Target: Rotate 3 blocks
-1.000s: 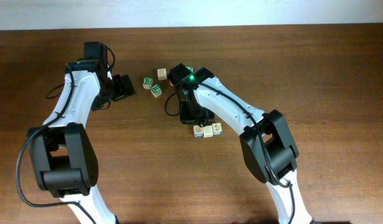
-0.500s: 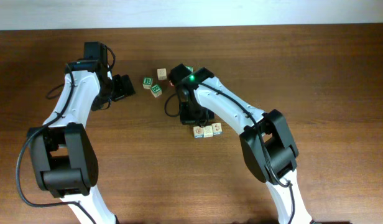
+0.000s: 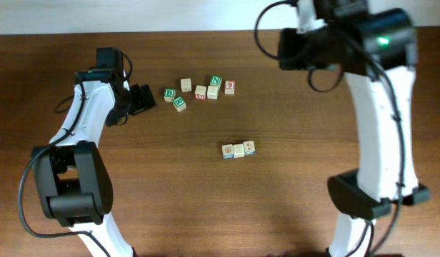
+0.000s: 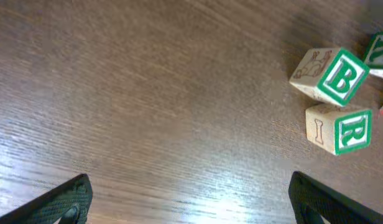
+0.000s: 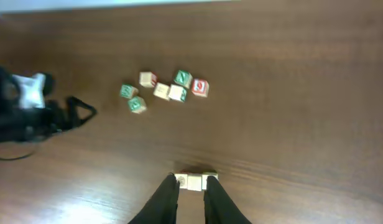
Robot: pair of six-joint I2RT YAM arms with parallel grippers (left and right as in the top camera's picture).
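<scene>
Dark wood tabletop (image 3: 156,207) holds the 3 blocks (image 3: 238,150) in a touching row at centre, so with my right gripper (image 5: 191,182) high above, barely parted and empty, I'd widen it and descend squarely over one end block, my left gripper (image 4: 188,190) wide open, empty.

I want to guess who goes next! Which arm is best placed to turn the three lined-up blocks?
Probably right: the right fingers point at the row; the left fingers sit by green-lettered cubes.

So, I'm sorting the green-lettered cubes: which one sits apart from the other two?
The N cube, right beside the red 9 cube. The B cube and R cube sit as a close pair farther left in the overhead view.
</scene>
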